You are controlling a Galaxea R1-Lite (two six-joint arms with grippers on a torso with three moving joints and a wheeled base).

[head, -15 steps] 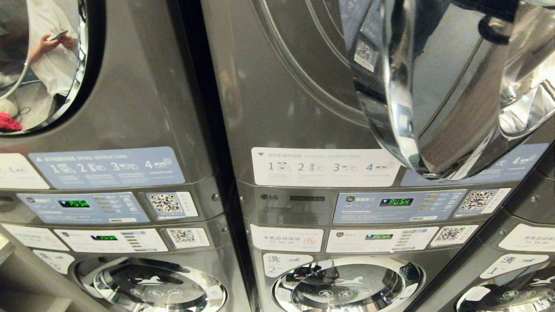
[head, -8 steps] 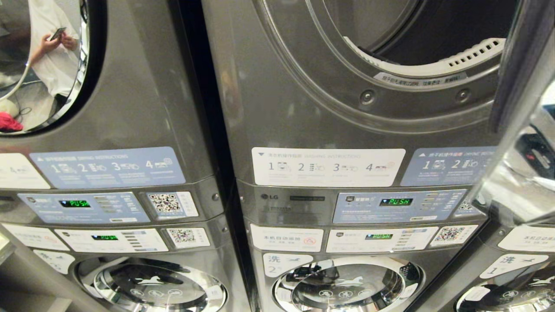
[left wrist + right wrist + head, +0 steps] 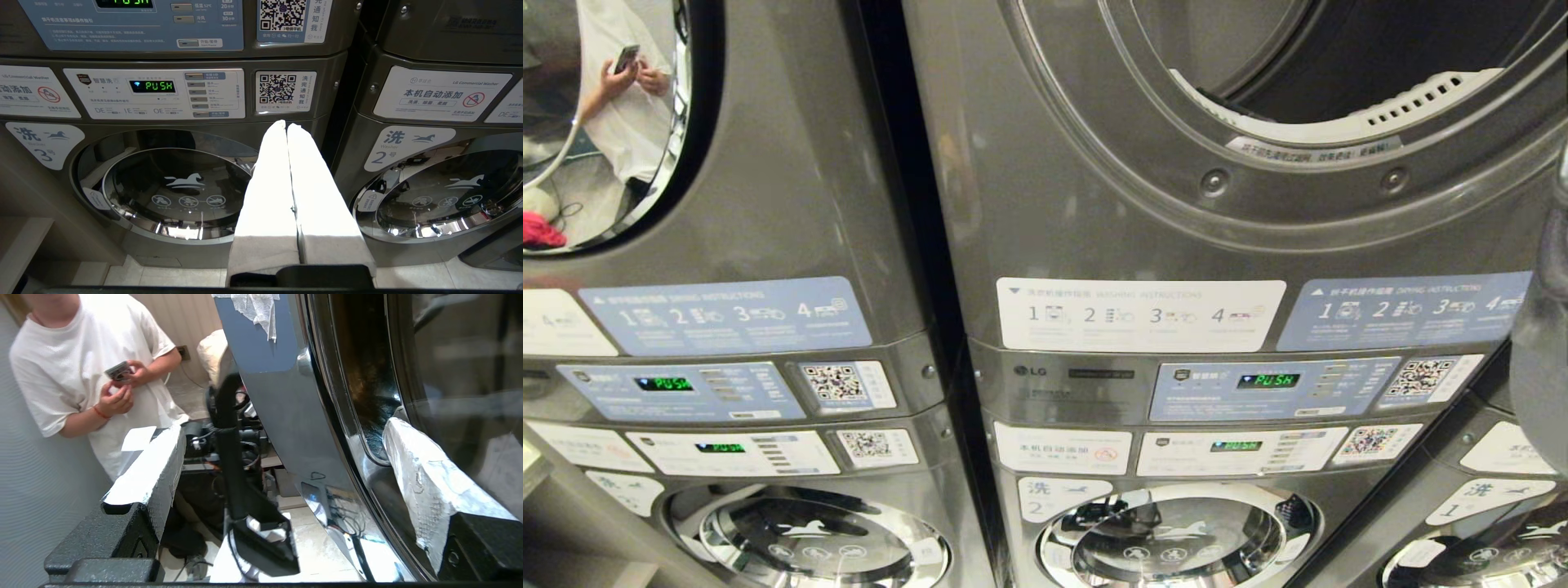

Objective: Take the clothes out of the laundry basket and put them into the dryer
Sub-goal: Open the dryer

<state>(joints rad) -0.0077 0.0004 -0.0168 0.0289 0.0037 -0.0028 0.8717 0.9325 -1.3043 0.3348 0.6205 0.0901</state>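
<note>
The dryer [image 3: 1086, 188] is the upper machine in the middle stack, and its round drum opening [image 3: 1339, 57] stands uncovered. Only the grey edge of its door [image 3: 1543, 367] shows at the far right of the head view. In the right wrist view my right gripper [image 3: 282, 426] is open, its fingers straddling the door [image 3: 286, 416]; one white-padded finger [image 3: 425, 486] lies along the door's chrome and glass side, the other finger [image 3: 151, 465] is well apart from it. My left gripper [image 3: 287, 124] is shut and empty, parked low before the washers. The laundry basket and clothes are out of view.
A person in a white T-shirt [image 3: 61, 367] holding a phone stands behind the open door, also mirrored in the left machine's door [image 3: 613, 106]. Control panels [image 3: 1270, 384] sit under the dryer. Washer doors [image 3: 175, 192] are below. My base and cables [image 3: 229, 441] lie beneath the door.
The dryer door has swung from in front of the opening out to the right, uncovering the drum opening. The camera and the left arm have stayed still.
</note>
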